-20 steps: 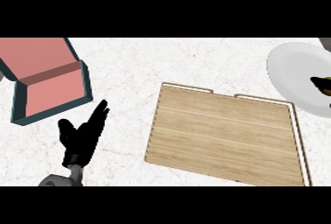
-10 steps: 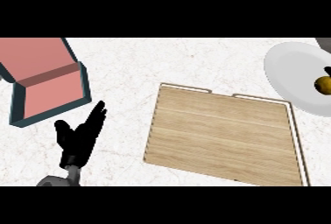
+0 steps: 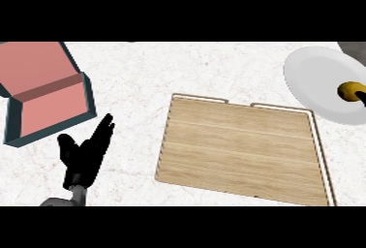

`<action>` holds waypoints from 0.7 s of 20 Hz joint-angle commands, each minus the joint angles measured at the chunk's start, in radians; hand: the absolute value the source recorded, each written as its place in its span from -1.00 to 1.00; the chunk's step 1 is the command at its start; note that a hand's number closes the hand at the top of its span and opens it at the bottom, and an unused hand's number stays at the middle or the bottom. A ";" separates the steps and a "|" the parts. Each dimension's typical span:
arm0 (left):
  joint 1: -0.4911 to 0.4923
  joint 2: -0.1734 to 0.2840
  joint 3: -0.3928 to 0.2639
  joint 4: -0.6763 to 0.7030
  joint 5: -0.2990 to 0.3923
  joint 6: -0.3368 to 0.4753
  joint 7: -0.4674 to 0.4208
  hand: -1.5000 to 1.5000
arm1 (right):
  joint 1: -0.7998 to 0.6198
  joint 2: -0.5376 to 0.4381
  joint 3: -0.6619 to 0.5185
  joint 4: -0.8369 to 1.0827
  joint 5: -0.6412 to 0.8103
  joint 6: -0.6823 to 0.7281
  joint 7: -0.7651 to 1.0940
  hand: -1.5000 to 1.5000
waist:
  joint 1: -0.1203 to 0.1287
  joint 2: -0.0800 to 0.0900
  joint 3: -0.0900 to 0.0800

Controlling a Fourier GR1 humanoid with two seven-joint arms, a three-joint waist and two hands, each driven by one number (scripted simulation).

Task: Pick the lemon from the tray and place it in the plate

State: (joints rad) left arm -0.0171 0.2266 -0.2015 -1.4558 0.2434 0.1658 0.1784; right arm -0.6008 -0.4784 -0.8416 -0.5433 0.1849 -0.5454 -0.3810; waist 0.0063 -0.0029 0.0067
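Note:
A yellow lemon lies on the white plate at the upper right, near the plate's right side. Of my right hand only a dark sliver shows at the right edge, touching the lemon's right side. The wooden tray lies in the middle of the counter with nothing on it. My left hand rests open at the lower left, fingers pointing up and to the right, away from the tray and the plate.
A pink box with a dark teal rim lies open at the upper left, just above my left hand. White marbled counter surrounds the tray.
The dark right hand that covered the lemon on the plate has drawn back toward the right edge, and the lemon now shows. The left hand has hardly moved.

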 commanded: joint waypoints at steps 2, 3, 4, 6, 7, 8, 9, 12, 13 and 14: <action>0.020 -0.015 0.010 0.042 0.001 -0.016 0.013 0.00 | 0.113 0.063 0.052 -0.119 -0.051 0.123 0.006 -1.00 | -0.016 -0.001 -0.008; -0.053 -0.042 -0.001 0.065 -0.031 0.028 0.057 0.00 | 0.124 0.095 0.057 -0.109 -0.056 0.108 -0.041 -1.00 | -0.015 0.001 -0.007; 0.058 -0.033 -0.018 -0.010 -0.033 0.023 0.031 0.00 | 0.167 0.111 0.087 -0.204 -0.053 0.132 0.029 -1.00 | -0.017 -0.004 -0.008; -0.034 -0.015 0.052 0.071 0.013 -0.023 0.035 0.00 | 0.229 0.128 0.127 -0.253 -0.024 0.117 0.055 -1.00 | -0.020 -0.001 -0.008; 0.050 -0.017 0.017 0.001 -0.009 -0.011 0.028 0.00 | 0.280 0.178 0.145 -0.344 -0.024 0.104 0.090 -1.00 | -0.021 -0.004 -0.009; 0.053 -0.004 0.025 -0.024 0.001 -0.029 0.050 0.00 | 0.296 0.141 0.156 -0.353 -0.024 0.129 0.113 -1.00 | -0.015 -0.002 -0.008; 0.036 -0.020 0.032 0.037 -0.020 -0.015 0.007 0.00 | 0.305 0.187 0.202 -0.434 0.006 0.099 0.178 -1.00 | -0.019 -0.003 -0.009; 0.022 -0.034 0.028 0.090 -0.031 -0.035 -0.021 0.00 | 0.431 0.237 0.220 -0.577 -0.005 0.113 0.190 -1.00 | -0.023 -0.001 -0.009; 0.035 -0.012 0.044 0.004 -0.016 -0.048 0.041 0.00 | 0.420 0.198 0.227 -0.568 -0.009 0.113 0.229 -1.00 | -0.011 0.001 -0.007; 0.038 -0.029 0.043 0.028 -0.025 -0.027 0.020 0.00 | 0.459 0.235 0.258 -0.675 0.018 0.093 0.292 -1.00 | -0.016 -0.001 -0.008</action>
State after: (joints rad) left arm -0.0005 0.2097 -0.1616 -1.4552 0.2195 0.1440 0.1779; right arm -0.2358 -0.2857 -0.6431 -1.0351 0.1796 -0.4406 -0.1988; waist -0.0102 -0.0100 0.0040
